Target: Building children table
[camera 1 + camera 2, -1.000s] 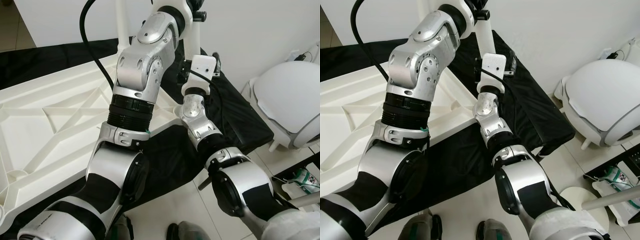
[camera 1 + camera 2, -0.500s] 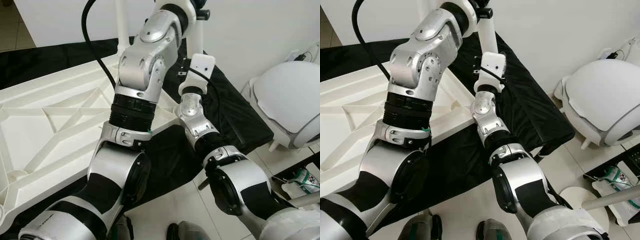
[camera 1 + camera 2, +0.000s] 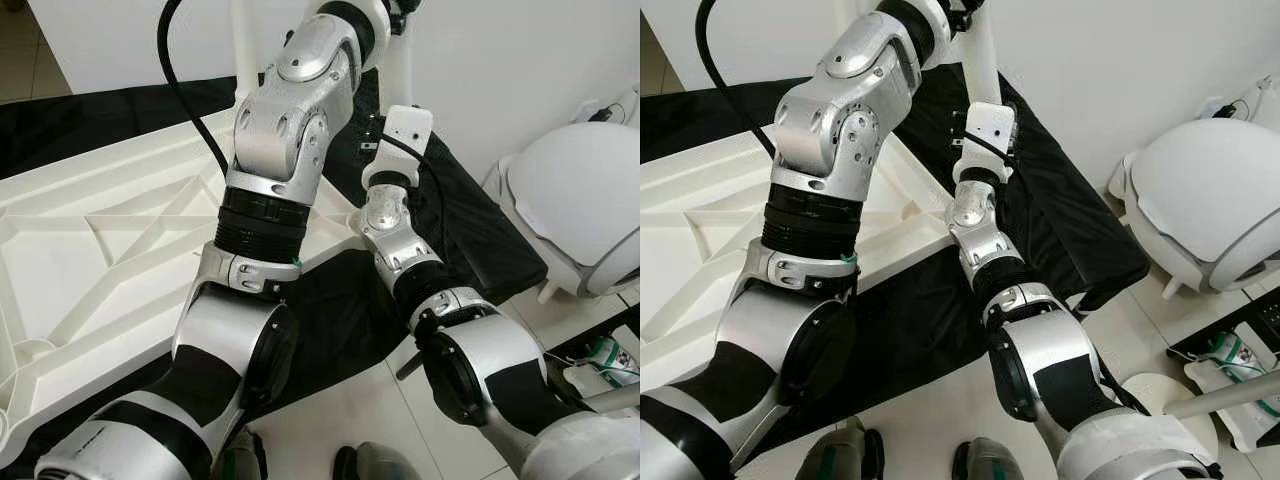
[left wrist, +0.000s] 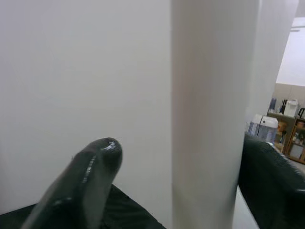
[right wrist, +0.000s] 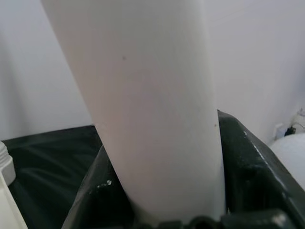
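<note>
Jaws of right gripper (image 5: 162, 210) clamp smooth white table leg (image 5: 143, 105).

Both silver arms reach up and forward over the tabletop. The right gripper (image 5: 162, 210) clamps the white leg (image 5: 143, 105); the left gripper (image 4: 181, 191) straddles it, fingers spread.

No readable text, labels, brand marks, numbers or signs anywhere. Surfaces checked: the white tabletop panel (image 3: 90, 250) is plain moulded plastic; the white leg (image 5: 143, 109) is unmarked; the black cloth (image 3: 1060, 220) beside the panel is plain. The small packages (image 3: 600, 360) on the floor right of the cloth carry green print, too small to read.
</note>
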Controlling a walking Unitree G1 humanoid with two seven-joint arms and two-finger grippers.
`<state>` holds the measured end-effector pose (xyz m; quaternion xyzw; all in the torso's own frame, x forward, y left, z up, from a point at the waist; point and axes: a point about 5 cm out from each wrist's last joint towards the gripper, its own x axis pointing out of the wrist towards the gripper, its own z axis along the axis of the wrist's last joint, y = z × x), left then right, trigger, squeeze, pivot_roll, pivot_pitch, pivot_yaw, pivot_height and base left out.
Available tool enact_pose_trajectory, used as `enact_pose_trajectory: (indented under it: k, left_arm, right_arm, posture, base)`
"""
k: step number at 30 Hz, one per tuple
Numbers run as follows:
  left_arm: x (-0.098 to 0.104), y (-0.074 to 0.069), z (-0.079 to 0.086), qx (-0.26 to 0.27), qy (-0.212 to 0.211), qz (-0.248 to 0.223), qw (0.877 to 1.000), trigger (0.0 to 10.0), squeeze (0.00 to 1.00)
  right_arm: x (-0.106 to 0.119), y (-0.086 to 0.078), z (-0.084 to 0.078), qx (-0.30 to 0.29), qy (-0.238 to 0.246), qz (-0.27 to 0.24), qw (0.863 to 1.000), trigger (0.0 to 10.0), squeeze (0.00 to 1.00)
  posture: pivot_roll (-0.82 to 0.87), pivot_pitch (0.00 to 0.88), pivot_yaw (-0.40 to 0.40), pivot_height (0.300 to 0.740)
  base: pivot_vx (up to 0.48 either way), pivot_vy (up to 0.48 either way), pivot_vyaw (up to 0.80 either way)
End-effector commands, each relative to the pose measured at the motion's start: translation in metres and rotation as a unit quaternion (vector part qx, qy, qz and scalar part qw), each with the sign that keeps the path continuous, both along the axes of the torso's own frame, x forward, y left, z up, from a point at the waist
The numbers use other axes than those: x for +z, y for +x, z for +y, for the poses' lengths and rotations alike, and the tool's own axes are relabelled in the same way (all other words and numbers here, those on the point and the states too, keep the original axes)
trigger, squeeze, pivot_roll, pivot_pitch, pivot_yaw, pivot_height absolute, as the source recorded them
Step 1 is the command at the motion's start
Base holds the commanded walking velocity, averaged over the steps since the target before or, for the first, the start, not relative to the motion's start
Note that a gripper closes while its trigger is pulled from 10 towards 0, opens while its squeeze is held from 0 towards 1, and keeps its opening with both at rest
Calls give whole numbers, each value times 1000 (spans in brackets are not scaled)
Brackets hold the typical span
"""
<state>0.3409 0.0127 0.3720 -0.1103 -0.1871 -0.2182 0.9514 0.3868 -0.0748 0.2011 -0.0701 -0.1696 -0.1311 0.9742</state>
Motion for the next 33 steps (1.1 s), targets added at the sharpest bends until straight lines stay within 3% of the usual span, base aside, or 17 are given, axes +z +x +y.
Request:
enact_pose_trajectory:
  k: [1,12,18,22,23,25,26,27,33]
  left_arm:
    - [1,-3,1,6,-10,-4,1000,10000,1000]
    - [-6,-10,-7,-45,10,-12,999,10000,1000]
    - [-15,-17,-12,-80,37,-15,996,10000,1000]
    - [-15,-23,-16,-107,32,-19,994,10000,1000]
    - [-14,-25,-17,-111,32,-22,993,10000,886]
    - [-14,-26,-18,-114,33,-25,993,10000,859]
    - [-13,-27,-18,-116,34,-29,992,10000,153]
    - [-13,-28,-19,-116,36,-31,992,10000,0]
    - [-19,-26,-12,-101,62,-41,992,10000,0]
  right_arm:
    - [5,2,-2,-5,10,-5,1000,10000,0]
    - [7,5,-16,-31,32,1,999,10000,0]
    - [6,9,-33,-55,42,14,997,10000,0]
    - [7,10,-37,-58,44,16,997,10000,0]
    - [8,10,-36,-58,39,13,997,10000,0]
    - [9,10,-35,-55,35,9,998,10000,0]
    - [9,10,-33,-51,35,9,998,10000,0]
    - [9,10,-32,-46,38,11,998,10000,0]
    - [7,11,-31,-15,45,23,999,10000,0]
  posture:
    - [1,8,-29,740]
    - [1,0,-25,740]
    - [5,0,-23,740]
    - [5,0,-23,740]
    - [7,0,-23,740]
    - [7,0,-22,740]
    - [8,0,-23,740]
    - [8,0,-23,740]
    - [16,0,-24,740]
  base:
    - [0,0,0]
    - [0,0,0]
    - [0,0,0]
    - [0,0,0]
    - [0,0,0]
    - [0,0,0]
    - [0,0,0]
    - [0,0,0]
    - [0,0,0]
